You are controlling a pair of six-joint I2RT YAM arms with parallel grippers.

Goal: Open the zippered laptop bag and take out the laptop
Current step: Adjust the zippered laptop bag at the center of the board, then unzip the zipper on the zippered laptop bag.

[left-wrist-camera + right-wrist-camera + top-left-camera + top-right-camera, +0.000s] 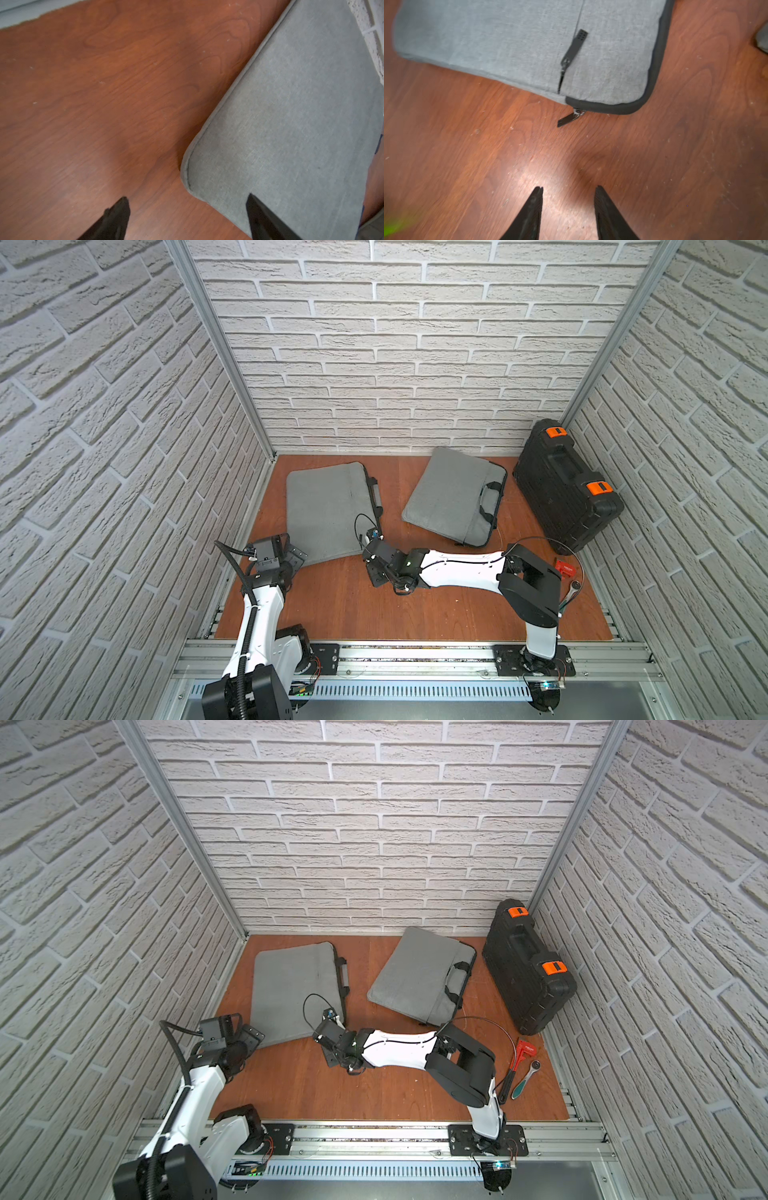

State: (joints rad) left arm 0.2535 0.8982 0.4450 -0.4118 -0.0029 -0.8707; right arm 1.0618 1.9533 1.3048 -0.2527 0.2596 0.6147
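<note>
Ahead of the right fingers (534, 212) lies the zipper pull (568, 120); not touching.

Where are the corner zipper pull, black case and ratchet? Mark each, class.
corner zipper pull (568, 121), right wrist view, on its flat tab.
black case (555, 508), in a top view, on its broad face.
ratchet (523, 1085), in a top view, on its handle.

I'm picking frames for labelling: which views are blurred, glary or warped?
Right wrist view: slight blur, a glare patch on the table ahead of the jaws, a green corner smear. Left wrist view: soft, a shadow beside the bag. Both top views: sharp, brick walls bowed.
</note>
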